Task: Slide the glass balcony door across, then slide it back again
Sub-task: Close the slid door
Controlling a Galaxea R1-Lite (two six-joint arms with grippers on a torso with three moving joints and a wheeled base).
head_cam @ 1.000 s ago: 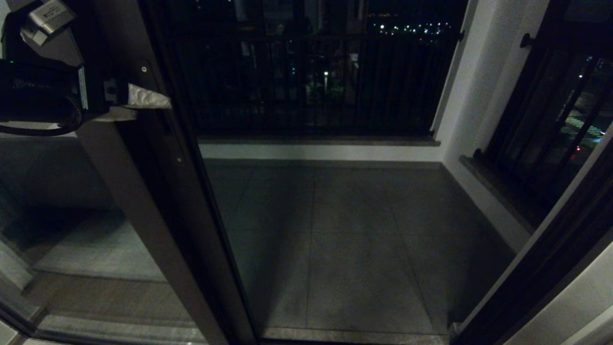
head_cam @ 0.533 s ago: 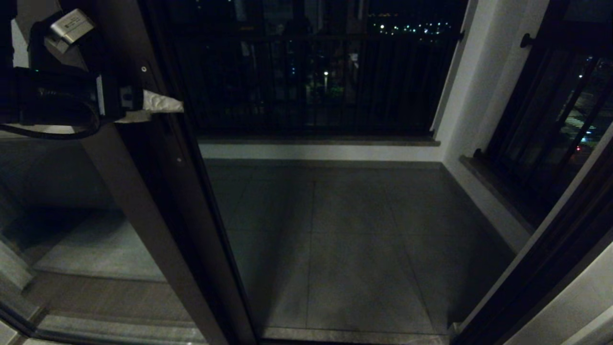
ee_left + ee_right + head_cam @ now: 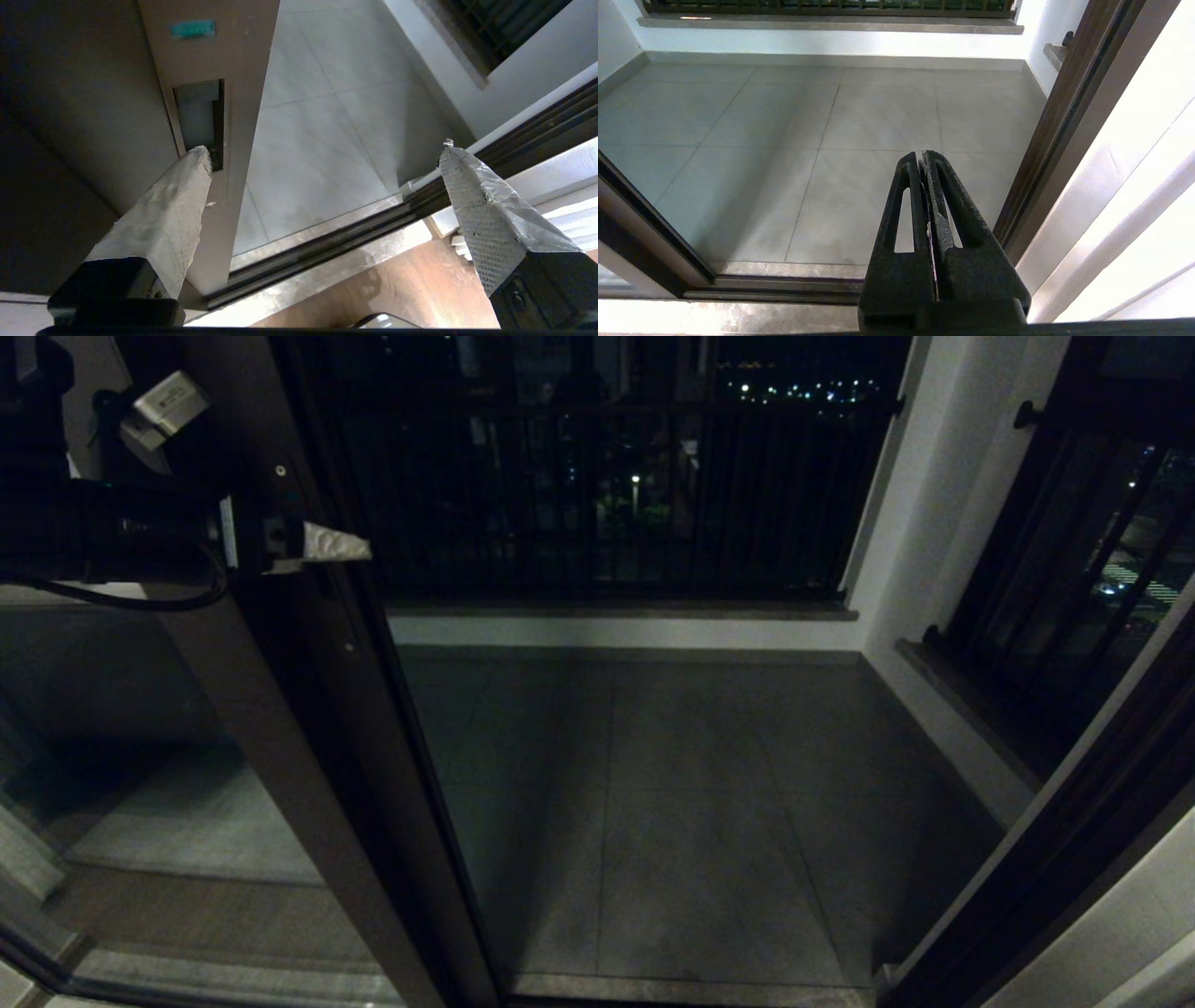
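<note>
Door (image 3: pixel 280 728) stands slid to the left of the opening, its brown stile slanting across the left part of the head view with the bare balcony floor (image 3: pixel 691 803) showing to its right, so the doorway is largely open. On that stile sits the recessed handle slot (image 3: pixel 198 121), and everything else is best placed from it. The left gripper (image 3: pixel 327 158) is up at the stile at about slot height, its fingers wide apart: one padded finger (image 3: pixel 177 210) has its tip at the slot's lower end, touching or just short of it, while the other (image 3: pixel 481 205) hangs free out over the opening, well away from the slot. That spread looks deliberate, since a single finger hooked into the recess gives a shoulder to push the pane along its track (image 3: pixel 327 247), and there is nothing to pinch on a flush stile. The right gripper (image 3: pixel 927 186) is parked low and far from the slot, over the threshold near the right jamb (image 3: pixel 1064 116), its fingers pressed together and holding nothing. With the pane on the left, the next step is probably a pull toward the jamb, and the fingertip could slip out of the shallow recess if the push is not square.
</note>
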